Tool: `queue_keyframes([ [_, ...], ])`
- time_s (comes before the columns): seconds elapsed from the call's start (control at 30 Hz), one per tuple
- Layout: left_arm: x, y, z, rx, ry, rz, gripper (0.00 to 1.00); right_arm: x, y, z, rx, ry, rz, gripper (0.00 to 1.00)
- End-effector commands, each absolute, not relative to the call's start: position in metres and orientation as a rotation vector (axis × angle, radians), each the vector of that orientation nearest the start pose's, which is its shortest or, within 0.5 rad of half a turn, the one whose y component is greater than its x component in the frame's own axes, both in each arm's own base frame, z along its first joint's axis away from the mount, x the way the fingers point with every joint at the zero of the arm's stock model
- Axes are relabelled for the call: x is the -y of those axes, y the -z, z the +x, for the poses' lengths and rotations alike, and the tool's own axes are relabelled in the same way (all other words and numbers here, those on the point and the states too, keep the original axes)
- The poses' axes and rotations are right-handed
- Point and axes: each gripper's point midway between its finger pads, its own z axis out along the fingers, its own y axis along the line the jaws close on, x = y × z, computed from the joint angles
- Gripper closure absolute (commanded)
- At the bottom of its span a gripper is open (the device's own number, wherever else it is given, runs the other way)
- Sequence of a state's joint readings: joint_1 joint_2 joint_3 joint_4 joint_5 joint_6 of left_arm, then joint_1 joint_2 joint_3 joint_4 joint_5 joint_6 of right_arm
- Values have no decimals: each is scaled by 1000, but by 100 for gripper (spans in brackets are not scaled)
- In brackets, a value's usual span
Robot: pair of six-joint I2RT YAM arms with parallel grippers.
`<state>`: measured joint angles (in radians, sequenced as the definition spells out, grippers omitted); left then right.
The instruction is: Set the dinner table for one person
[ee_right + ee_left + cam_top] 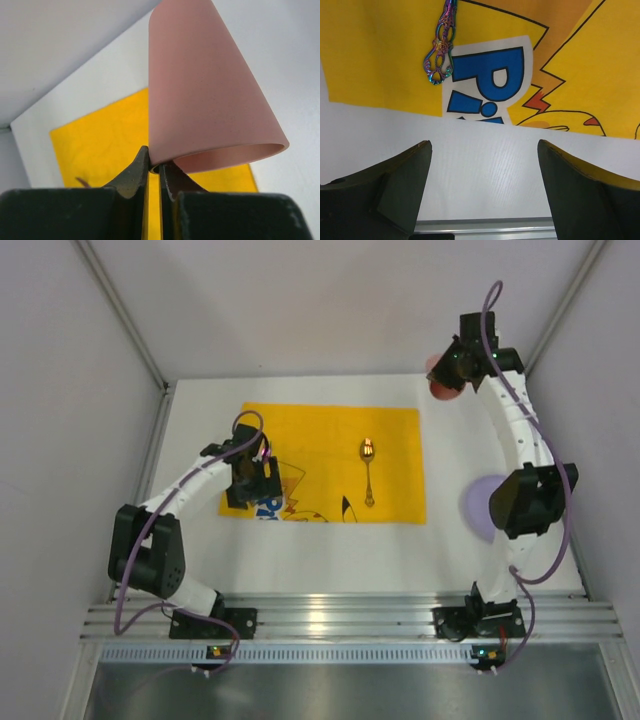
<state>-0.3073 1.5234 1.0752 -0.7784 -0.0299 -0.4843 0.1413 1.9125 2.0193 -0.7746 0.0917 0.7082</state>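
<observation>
Two claws work over the white surface (330, 560), which spreads under everything and runs to the ribbed metal rail (340, 620) by the arm bases.

The left claw (484, 150) stands spread wide and holds nothing. Bare surface shows between its fingers (400, 185). Directly ahead of it lies the near edge of a yellow cloth (320, 430) with a cartoon print, a blue letter on a white patch straight in front of the gap. Ahead and to the left of this claw, the ornate rainbow-coloured handle (440, 47) of a utensil lies on the cloth, apart from both fingers. The rest of that utensil runs out of the wrist view. Behind the claw, toward its own arm, a strip of the rail is visible.

The right claw (155, 162) is pressed nearly together, pinching the rim of a pink cup (210, 100). The cup is tilted, with its open mouth toward the claw and its narrower base pointing up and away. It is held in the air, well clear of the surface. Past the claw and to its left the yellow cloth shows, with white surface around it. From above, this claw sits at the far right of the surface, just past the far right corner of the cloth.

A gold spoon (368, 472) lies on the right part of the cloth, well apart from both claws, its bowl pointing away from the arm bases. A lilac plate (476, 508) rests on the surface well behind the right claw, toward that arm's base, partly hidden by the elbow.
</observation>
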Motion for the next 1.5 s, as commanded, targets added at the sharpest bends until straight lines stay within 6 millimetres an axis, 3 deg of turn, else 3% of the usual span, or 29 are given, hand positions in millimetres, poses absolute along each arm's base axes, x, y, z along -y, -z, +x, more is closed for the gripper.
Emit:
queue_keyframes([
  [0.0, 116, -80, 302, -2727, 238, -324, 8, -123, -233, 463, -2491, -609, 707, 100],
  [0.23, 130, -79, 301, -2710, 359, -361, 9, -145, -195, 410, -2874, -683, 691, 100],
  [0.53, 131, -85, 300, -2676, 381, -382, 9, -154, -169, 395, -3031, -682, 738, 100],
  [0.83, 126, -80, 297, -2675, 372, -393, 9, -153, -144, 398, -3069, -529, 721, 100],
  [0.87, 126, -79, 298, -2679, 372, -393, 9, -154, -142, 398, -3071, -519, 718, 94],
  [0.97, 128, -80, 302, -2678, 382, -390, 9, -154, -143, 407, -3040, -500, 709, 80],
  [1.1, 130, -75, 302, -2695, 400, -400, 9, -166, -163, 430, -2928, -552, 672, 66],
  [1.3, 131, -73, 311, -2708, 407, -391, 9, -183, -172, 452, -2822, -630, 683, 64],
  [1.47, 133, -73, 318, -2717, 401, -371, 10, -199, -173, 459, -2790, -655, 665, 63],
])
